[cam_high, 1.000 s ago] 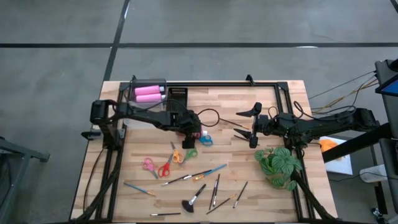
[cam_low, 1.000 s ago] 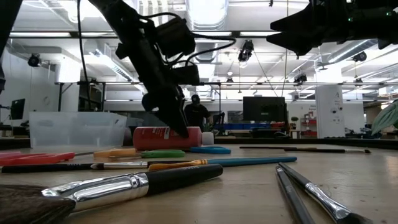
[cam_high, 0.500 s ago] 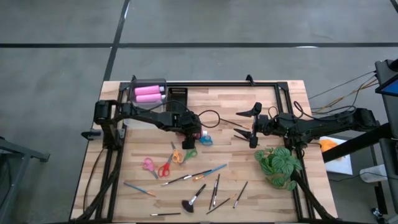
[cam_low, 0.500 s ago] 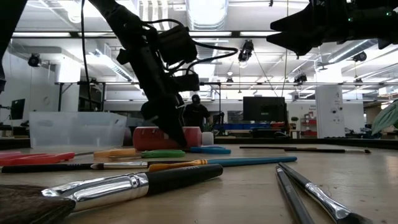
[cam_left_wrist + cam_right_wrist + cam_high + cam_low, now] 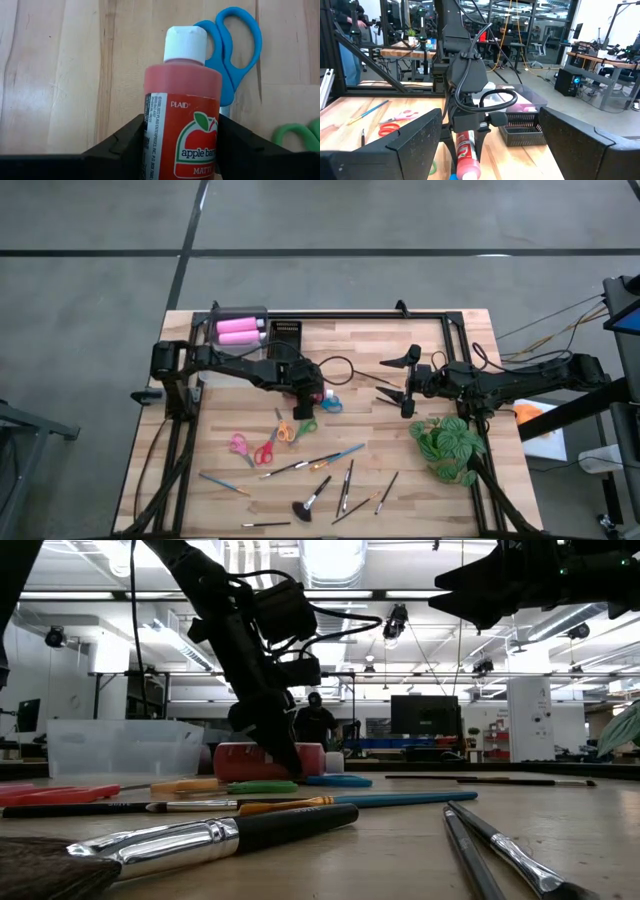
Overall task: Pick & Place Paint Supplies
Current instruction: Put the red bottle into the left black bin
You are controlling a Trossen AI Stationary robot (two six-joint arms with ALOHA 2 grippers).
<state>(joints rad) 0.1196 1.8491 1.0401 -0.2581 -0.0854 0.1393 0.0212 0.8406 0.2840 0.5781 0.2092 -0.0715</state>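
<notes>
A red paint bottle point(image 5: 182, 95) with a white cap lies on its side on the wood at the table's middle point(image 5: 318, 394). It also shows in the low view point(image 5: 240, 762) and the right wrist view point(image 5: 465, 150). My left gripper point(image 5: 310, 390) is down over it and shut on it. My right gripper point(image 5: 393, 378) hovers open over the right middle of the table, apart from everything. Two pink bottles point(image 5: 240, 331) lie in a clear tub at the far left. Blue scissors point(image 5: 235, 55) lie just beyond the red bottle's cap. My left gripper has the red bottle's body point(image 5: 155, 130) pinched between its two fingers point(image 5: 127, 142), one on each side, around the middle, toward the cap. The fingers slant down from above and from the table's left point(image 5: 275, 745). The bottle lies flat on the table.
Green-orange scissors point(image 5: 296, 428) and pink-red scissors point(image 5: 250, 448) lie nearer than the bottle. Several brushes point(image 5: 330, 480) are strewn along the near edge. A leafy plant point(image 5: 447, 446) stands at the near right. A black tray point(image 5: 287, 336) sits beside the tub.
My left gripper has come down a little over the red bottle and has just closed on it. The bottle has stayed where it was on the table.
</notes>
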